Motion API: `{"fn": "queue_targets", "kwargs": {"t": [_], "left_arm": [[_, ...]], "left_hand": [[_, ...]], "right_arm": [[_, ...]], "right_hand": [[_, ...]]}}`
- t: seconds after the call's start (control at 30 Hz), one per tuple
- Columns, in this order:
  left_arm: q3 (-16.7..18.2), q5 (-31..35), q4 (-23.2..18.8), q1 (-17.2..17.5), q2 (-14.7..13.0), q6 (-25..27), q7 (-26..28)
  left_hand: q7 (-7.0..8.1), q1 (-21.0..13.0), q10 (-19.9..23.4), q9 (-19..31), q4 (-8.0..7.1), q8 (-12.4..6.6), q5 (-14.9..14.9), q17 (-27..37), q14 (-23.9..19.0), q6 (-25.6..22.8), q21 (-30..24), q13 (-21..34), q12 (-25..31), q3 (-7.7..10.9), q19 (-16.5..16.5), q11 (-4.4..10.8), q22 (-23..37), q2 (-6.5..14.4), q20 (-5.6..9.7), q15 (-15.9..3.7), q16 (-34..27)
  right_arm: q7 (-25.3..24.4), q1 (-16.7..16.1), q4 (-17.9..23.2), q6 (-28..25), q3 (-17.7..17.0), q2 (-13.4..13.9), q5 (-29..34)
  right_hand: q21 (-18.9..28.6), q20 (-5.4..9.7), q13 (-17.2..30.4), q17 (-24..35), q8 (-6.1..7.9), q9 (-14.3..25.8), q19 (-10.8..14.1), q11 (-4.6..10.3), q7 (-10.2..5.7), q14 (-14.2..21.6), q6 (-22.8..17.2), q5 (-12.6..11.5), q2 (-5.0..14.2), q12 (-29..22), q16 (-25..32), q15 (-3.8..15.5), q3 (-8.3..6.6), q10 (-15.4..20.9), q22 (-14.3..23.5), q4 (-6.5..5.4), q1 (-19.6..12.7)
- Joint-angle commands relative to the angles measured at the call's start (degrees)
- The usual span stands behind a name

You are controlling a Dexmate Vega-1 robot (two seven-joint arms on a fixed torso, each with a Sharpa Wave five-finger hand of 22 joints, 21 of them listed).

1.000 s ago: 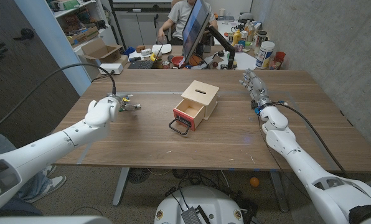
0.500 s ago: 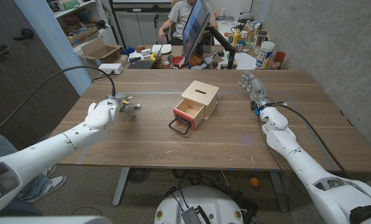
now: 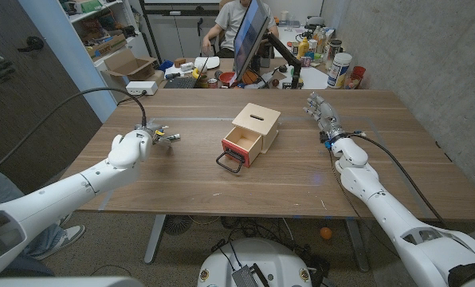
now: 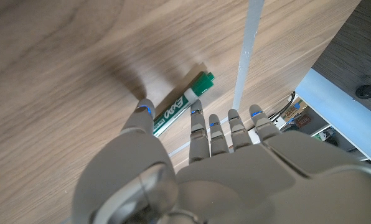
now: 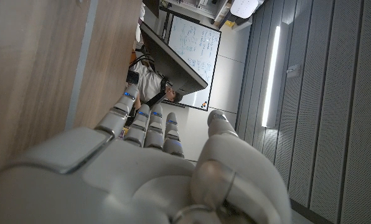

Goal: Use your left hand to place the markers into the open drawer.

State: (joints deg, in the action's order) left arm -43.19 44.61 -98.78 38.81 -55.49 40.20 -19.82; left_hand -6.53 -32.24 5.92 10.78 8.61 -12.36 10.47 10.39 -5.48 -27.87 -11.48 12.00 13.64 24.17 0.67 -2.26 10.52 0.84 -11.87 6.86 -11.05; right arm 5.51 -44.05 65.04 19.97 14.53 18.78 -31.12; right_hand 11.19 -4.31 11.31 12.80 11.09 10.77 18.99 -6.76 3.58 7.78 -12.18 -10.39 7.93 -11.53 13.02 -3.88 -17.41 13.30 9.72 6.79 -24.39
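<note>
A marker with a green cap lies on the wooden table. My left hand reaches over it at the table's left side. Its thumb and a finger straddle the marker's white barrel, fingertips down at the wood, and the marker still rests on the table. The small wooden box stands mid-table with its drawer pulled out toward me, a black handle at its front. My right hand stays at the far right of the table, fingers stretched out and holding nothing.
Behind the table stands a cluttered desk with a monitor, bottles and a cardboard box; a person sits there. A black cable arcs over my left arm. A pale strip crosses the wood beside the marker.
My left hand has eased slightly toward me and down over the marker. The right hand has sunk slightly; the box and the drawer have not moved.
</note>
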Motion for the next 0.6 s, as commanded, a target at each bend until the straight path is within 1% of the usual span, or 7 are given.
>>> {"fn": "queue_targets", "kwargs": {"t": [0.03, 0.17, 0.3, 0.4, 0.43, 0.47, 0.6], "left_arm": [[-0.45, -0.93, 2.65, -0.99, 1.3, -0.09, 1.24], [-0.73, -0.9, 4.1, -1.29, 2.44, 0.4, 3.21], [-0.76, -1.21, 5.97, -1.19, 4.03, 1.12, 6.62], [-0.5, -1.84, 6.4, -0.73, 4.56, 1.39, 9.11], [-0.36, -2.05, 6.43, -0.49, 4.68, 1.49, 10.06], [-0.45, -2.18, 6.42, -0.54, 4.63, 1.53, 10.2], [0.43, -3.18, 6.12, 0.72, 4.56, 1.97, 13.92]], "left_hand": [[-0.06, -0.73, 0.54, 0.27, 0.13, -0.14, -0.05, 0.19, -0.67, -0.6, -0.44, 0.05, 0.28, 0.06, 0.16, -0.14, 0.28, 0.2, -0.3, 0.06, -0.41], [-0.14, -2.13, 2.26, 0.32, 0.39, -0.58, -0.06, 0.14, -1.99, -2.74, -0.76, 0.02, 0.8, 0.62, 1.05, 0.27, 0.27, 1.27, -0.13, -0.29, -0.73], [-0.03, -6.37, 5.14, 0.41, 1.21, -1.35, -0.01, 0.03, -4.69, -6.94, -1.27, -0.09, 1.5, 2.46, 2.99, 1.09, 0.21, 3.97, 0.07, -0.92, -1.12], [-0.42, -11.34, 7.85, 0.5, 1.85, -1.91, 0.27, -0.07, -6.63, -10.78, -1.43, -0.19, 2.01, 4.31, 4.31, 1.51, 0.16, 5.88, -0.03, -1.68, -1.12], [-0.3, -13.8, 9.03, 0.56, 1.95, -2.34, 0.32, -0.12, -7.53, -13.21, -1.4, -0.23, 2.16, 5.03, 4.7, 2.5, 0.15, 6.44, 0.21, -2.11, -1.07], [-0.22, -16.18, 10.24, 0.61, 2.03, -2.75, 0.37, -0.15, -8.61, -15.74, -1.47, -0.28, 2.27, 5.59, 5.36, 2.87, 0.15, 6.7, 0.21, -2.55, -1.12], [0.42, -22.23, 14.35, 0.85, 1.93, -4.3, 0.37, -0.14, -11.47, -23.9, -1.65, -0.38, 2.83, 6.88, 6.96, 4.32, 0.16, 7.95, 0.45, -4.26, -1.3]], "right_arm": [[-0.12, -0.13, -0.31, -1.14, 0.01, 0.16, 0.19], [-0.28, -0.16, -0.3, -1.49, -0.07, 0.29, 0.24], [-0.38, -0.16, -0.35, -1.89, -0.15, 0.39, 0.25], [-0.26, 0.02, -0.68, -1.9, -0.17, 0.33, 0.25], [-0.22, 0.16, -0.9, -1.85, -0.16, 0.24, 0.26], [-0.21, 0.16, -0.92, -1.83, -0.17, 0.23, 0.27], [0.52, 1.07, -2.28, -1.63, 0.0, -0.2, 0.27]], "right_hand": [[0.07, -0.21, 0.24, 0.06, 0.19, 0.14, -0.02, 0.04, -0.17, 0.29, -0.49, -0.2, -0.04, -0.21, -0.16, 0.07, -0.01, 0.23, 0.26, 0.35, 0.25], [0.07, -0.16, 0.24, 0.06, 0.19, 0.14, -0.01, 0.09, -0.14, 0.24, -0.49, -0.21, -0.01, -0.19, -0.19, 0.12, -0.02, 0.18, 0.26, 0.35, 0.25], [0.07, -0.2, 0.24, 0.05, 0.17, 0.14, -0.03, 0.05, -0.16, 0.26, -0.46, -0.22, -0.02, -0.19, -0.19, 0.11, -0.02, 0.18, 0.26, 0.37, 0.23], [0.07, -0.17, 0.24, 0.04, 0.16, 0.14, -0.03, 0.08, -0.14, 0.28, -0.43, -0.22, -0.02, -0.18, -0.19, 0.1, -0.02, 0.16, 0.26, 0.38, 0.23], [0.07, -0.17, 0.24, 0.05, 0.16, 0.14, -0.03, 0.04, -0.15, 0.28, -0.43, -0.22, -0.02, -0.19, -0.19, 0.08, -0.01, 0.18, 0.26, 0.37, 0.25], [0.07, -0.19, 0.24, 0.05, 0.16, 0.14, -0.03, 0.08, -0.14, 0.29, -0.42, -0.22, -0.01, -0.19, -0.19, 0.07, -0.01, 0.19, 0.26, 0.37, 0.25], [0.07, -0.21, 0.24, 0.04, 0.15, 0.14, -0.03, 0.08, -0.17, 0.3, -0.41, -0.23, 0.01, -0.18, -0.19, 0.05, -0.02, 0.15, 0.26, 0.39, 0.23]]}}
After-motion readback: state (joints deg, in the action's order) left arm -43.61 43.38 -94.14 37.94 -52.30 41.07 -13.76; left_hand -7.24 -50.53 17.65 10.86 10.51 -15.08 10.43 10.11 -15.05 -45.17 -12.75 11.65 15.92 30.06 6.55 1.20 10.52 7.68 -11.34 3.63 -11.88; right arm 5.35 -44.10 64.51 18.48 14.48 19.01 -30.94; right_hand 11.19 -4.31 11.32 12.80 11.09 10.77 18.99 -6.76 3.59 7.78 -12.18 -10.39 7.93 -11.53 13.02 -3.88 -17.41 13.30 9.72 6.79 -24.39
